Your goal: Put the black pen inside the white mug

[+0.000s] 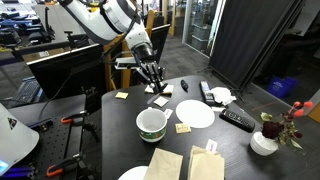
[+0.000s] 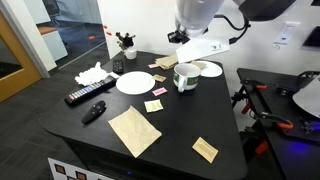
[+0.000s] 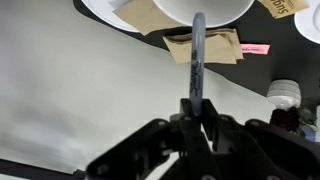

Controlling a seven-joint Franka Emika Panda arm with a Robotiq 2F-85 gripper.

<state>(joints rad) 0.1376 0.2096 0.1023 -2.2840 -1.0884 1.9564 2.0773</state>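
Slim black stick-shaped pen [image 3: 198, 50], glossy with a pale sheen along its barrel, is clamped between the jaws of the dark Robotiq gripper [image 3: 198, 108]. Its free end points toward the wide, squat white mug [image 3: 225, 8]. In both exterior views the gripper hangs above the green-banded mug on the black table [image 2: 175, 125].

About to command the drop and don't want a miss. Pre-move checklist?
1. Slim black pen clamped in the gripper jaws: ok.
2. Squat white mug with greenish band upright: ok.
3. Pen tip over the mug's mouth: cannot tell; wrist view only shows it reaching toward the rim.
4. Pen tip higher than the rim: ok.
5. Flat white plate apart from the mug: ok.
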